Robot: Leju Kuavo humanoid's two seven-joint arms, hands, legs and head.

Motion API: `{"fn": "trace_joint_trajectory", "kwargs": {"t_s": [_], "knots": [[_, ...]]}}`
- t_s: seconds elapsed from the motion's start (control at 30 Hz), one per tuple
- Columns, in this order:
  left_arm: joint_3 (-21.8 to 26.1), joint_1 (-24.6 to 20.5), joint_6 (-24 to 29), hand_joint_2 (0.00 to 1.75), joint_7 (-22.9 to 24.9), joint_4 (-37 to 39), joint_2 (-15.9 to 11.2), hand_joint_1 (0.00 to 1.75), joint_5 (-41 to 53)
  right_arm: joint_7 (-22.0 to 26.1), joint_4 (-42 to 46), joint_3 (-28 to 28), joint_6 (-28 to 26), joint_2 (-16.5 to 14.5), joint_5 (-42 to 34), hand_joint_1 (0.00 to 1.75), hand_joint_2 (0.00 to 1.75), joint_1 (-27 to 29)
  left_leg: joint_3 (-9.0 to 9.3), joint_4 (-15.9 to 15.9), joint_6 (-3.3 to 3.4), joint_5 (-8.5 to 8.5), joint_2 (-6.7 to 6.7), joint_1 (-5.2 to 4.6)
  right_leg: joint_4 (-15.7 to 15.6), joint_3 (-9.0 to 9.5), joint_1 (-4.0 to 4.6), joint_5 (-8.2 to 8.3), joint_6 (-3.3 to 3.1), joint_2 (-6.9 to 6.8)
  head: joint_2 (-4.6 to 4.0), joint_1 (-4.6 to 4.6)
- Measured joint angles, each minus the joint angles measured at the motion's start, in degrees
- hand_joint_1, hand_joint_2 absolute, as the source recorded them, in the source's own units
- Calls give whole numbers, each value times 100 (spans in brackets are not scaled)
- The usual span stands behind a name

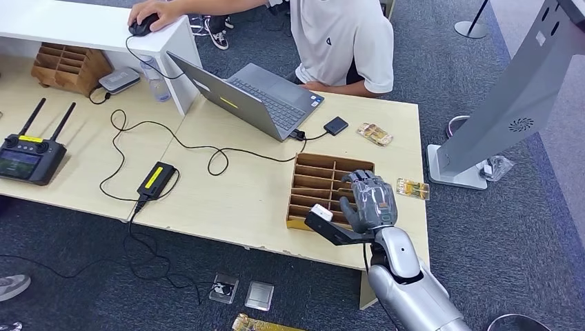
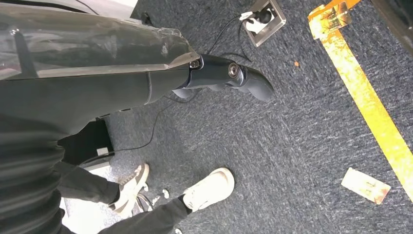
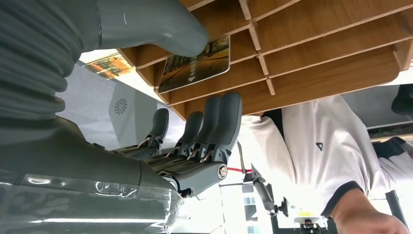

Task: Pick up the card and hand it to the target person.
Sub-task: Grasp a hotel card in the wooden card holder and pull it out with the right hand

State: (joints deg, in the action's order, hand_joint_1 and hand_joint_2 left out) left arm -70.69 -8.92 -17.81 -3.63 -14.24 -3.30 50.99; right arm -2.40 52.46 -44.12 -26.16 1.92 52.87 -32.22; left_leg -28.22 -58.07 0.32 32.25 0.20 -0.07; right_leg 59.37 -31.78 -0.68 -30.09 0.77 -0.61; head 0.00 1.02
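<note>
A card (image 3: 195, 63) with a dark landscape print stands in a slot of the wooden slotted holder (image 1: 319, 181) near the table's front right. My right hand (image 1: 369, 201) hovers at the holder's right end. In the right wrist view its thumb (image 3: 151, 24) lies against the card's edge. The fingers (image 3: 209, 122) stretch out apart from the thumb, on the card's other side, and nothing is gripped. A person in a white shirt (image 1: 341, 34) sits across the table. My left hand (image 2: 229, 78) hangs over the floor with nothing in it.
Two loose cards (image 1: 376, 133) (image 1: 412, 188) lie on the table right of the holder. A laptop (image 1: 255, 96), a black adapter with cables (image 1: 156, 179) and a remote controller (image 1: 27, 155) sit to the left. A grey kiosk stand (image 1: 510, 103) rises at the right.
</note>
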Motion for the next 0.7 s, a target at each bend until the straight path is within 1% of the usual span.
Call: {"fn": "trace_joint_trajectory", "kwargs": {"t_s": [0.3,0.7], "knots": [[0,1,0,175,0,1,0,0,-6,21,-58,-13,15,-52,0,92,175,-1,0,0,0,0,0,0,0,0,0,0,0,0,0,0],[0,2,0,175,0,1,0,0,-16,9,-124,-77,10,-81,-48,89,175,-52,1,0,0,0,0,0,0,0,0,0,0,0,0,1]]}}
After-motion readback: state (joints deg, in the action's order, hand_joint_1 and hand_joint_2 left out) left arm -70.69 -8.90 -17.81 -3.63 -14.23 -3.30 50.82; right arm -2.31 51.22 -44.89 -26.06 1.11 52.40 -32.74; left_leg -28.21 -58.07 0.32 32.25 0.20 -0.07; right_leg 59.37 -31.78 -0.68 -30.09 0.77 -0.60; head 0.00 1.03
